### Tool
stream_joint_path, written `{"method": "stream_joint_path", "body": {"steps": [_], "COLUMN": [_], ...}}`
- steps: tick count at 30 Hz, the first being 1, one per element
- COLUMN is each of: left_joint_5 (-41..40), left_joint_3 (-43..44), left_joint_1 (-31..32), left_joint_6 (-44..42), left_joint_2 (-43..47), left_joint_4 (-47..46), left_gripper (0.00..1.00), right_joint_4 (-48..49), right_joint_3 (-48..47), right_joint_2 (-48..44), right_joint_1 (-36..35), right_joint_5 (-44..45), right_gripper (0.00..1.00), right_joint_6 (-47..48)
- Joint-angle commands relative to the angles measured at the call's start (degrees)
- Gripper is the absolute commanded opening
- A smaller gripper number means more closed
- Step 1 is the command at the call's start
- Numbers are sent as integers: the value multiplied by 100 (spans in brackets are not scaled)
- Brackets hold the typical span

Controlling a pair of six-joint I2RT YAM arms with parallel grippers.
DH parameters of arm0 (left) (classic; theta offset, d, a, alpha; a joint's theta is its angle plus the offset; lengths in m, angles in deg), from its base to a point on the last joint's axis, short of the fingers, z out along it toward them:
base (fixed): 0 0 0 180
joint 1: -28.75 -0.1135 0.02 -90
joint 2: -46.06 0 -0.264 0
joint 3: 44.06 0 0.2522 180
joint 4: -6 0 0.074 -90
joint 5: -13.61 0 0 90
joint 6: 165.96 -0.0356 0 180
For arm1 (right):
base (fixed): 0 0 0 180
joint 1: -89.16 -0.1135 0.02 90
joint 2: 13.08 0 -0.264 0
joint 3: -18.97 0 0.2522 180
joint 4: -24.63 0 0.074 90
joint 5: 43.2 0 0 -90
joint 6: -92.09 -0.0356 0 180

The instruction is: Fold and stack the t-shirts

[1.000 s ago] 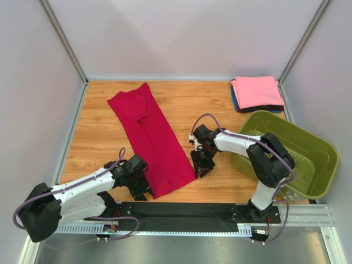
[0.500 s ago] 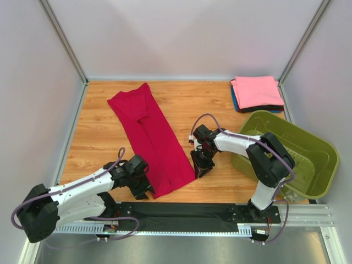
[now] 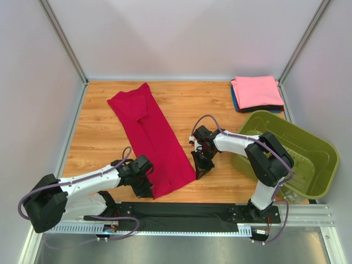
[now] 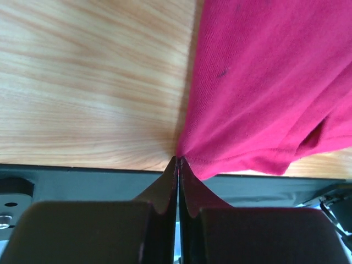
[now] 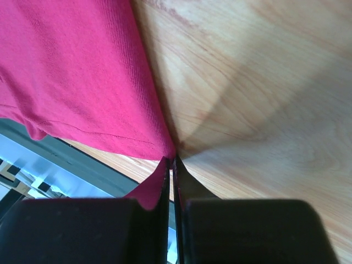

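Crimson t-shirt (image 3: 151, 140) hem, both grippers (image 3: 148, 190) (image 3: 199, 171) low

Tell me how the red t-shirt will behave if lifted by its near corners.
Probably floppy: the red t-shirt puckers where the left gripper and right gripper pinch it. It will likely sag between them. Likely light, being thin knit.

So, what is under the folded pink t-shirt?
Under the folded pink cloth t-shirt, a blue cloth edge and a black cloth edge show; the rest is covered.
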State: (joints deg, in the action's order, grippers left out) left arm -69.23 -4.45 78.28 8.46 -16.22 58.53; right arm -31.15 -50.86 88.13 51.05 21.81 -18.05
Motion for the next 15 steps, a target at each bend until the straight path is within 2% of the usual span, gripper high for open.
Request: {"method": "stream_joint_path", "body": {"steps": [1, 9, 15], "left_joint_5": [48, 119, 180], "left_joint_3": [245, 483, 623], "left_joint_1": [47, 47, -58], "left_joint_6": [22, 30, -127], "left_joint_2": [-214, -206, -311], "left_joint_4": [-27, 211, 333], "left_gripper": [0, 0, 0], "right_joint_4": [124, -87, -429], "right_joint_3": [44, -79, -675], "right_joint_2": [-4, -365, -304], "right_joint_1": [-4, -4, -4], "right_joint_5": [188, 214, 267], "right_gripper": [0, 0, 0], "right_joint_6": [-86, -279, -350]}}
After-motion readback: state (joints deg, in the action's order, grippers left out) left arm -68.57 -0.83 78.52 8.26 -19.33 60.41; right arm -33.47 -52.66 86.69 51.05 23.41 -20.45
